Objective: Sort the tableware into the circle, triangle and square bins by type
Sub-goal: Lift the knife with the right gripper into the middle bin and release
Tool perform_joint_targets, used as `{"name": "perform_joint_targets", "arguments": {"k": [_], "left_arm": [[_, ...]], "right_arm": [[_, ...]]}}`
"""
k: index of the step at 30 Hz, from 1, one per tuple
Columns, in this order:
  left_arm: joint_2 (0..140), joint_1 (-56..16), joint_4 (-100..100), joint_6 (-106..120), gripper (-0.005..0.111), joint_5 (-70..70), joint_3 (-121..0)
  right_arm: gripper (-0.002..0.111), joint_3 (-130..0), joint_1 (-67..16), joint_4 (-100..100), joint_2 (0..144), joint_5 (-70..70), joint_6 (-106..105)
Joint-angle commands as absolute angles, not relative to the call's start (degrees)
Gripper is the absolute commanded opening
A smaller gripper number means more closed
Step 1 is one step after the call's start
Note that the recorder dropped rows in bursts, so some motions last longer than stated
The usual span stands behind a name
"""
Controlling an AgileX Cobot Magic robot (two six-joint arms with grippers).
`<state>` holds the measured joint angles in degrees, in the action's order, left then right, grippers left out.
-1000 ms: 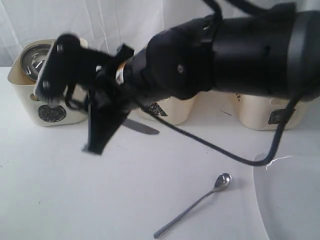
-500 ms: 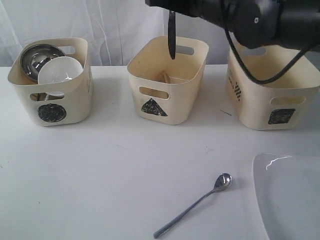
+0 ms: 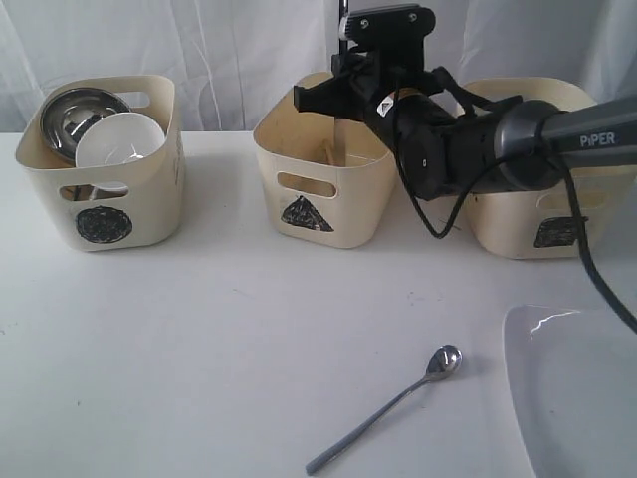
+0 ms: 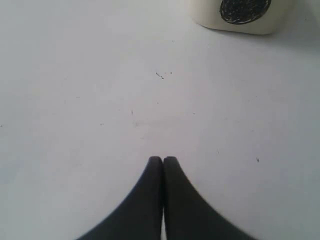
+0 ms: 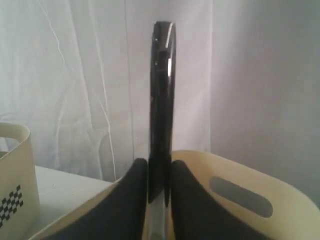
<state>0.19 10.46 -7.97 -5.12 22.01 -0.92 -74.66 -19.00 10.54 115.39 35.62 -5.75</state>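
Note:
My right gripper (image 3: 336, 100) hangs over the triangle bin (image 3: 333, 194), shut on a knife (image 5: 162, 75) that stands upright between its fingers (image 5: 135, 192). The dark handle of the knife (image 3: 343, 22) sticks up above the gripper, and the blade points down into the bin, where wooden chopsticks (image 3: 328, 151) lie. The circle bin (image 3: 100, 194) holds a steel bowl (image 3: 72, 115) and a small white bowl (image 3: 119, 141). At the right stands the square bin (image 3: 537, 214). A steel spoon (image 3: 398, 403) lies on the table. My left gripper (image 4: 163, 159) is shut and empty over bare table.
A large white plate (image 3: 582, 398) sits at the front right corner. The circle bin (image 4: 240, 12) shows at the edge of the left wrist view. White curtains hang behind the bins. The right arm (image 3: 498, 149) reaches across in front of the square bin.
The right arm swung away from the camera with the knife and came down over the triangle bin; the knife now stands lower, its blade inside the bin. The left gripper has not moved.

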Motion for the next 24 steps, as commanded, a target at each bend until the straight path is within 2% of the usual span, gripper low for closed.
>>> {"name": "perform_joint_targets", "arguments": {"k": [1,7,10,14,18,24], "left_arm": [[0.0,10.0,-7.8,-5.2,0.0,24.1,-0.3],[0.0,10.0,-7.8,-5.2,0.0,24.1,-0.3],[0.0,10.0,-7.8,-5.2,0.0,24.1,-0.3],[0.0,10.0,-7.8,-5.2,0.0,24.1,-0.3],[0.0,10.0,-7.8,-5.2,0.0,24.1,-0.3],[0.0,10.0,-7.8,-5.2,0.0,24.1,-0.3]], "right_arm": [[0.026,-74.8,-18.8,10.7,114.8,37.3,-6.2],[0.026,-74.8,-18.8,10.7,111.9,36.2,-6.0],[0.026,-74.8,-18.8,10.8,108.0,29.3,-5.1],[0.02,-74.8,-18.8,10.5,100.4,8.2,-4.8],[0.0,-74.8,-18.8,10.5,94.6,-16.3,-9.4],[0.0,-74.5,-20.7,11.2,92.7,-55.9,-29.8]]}}
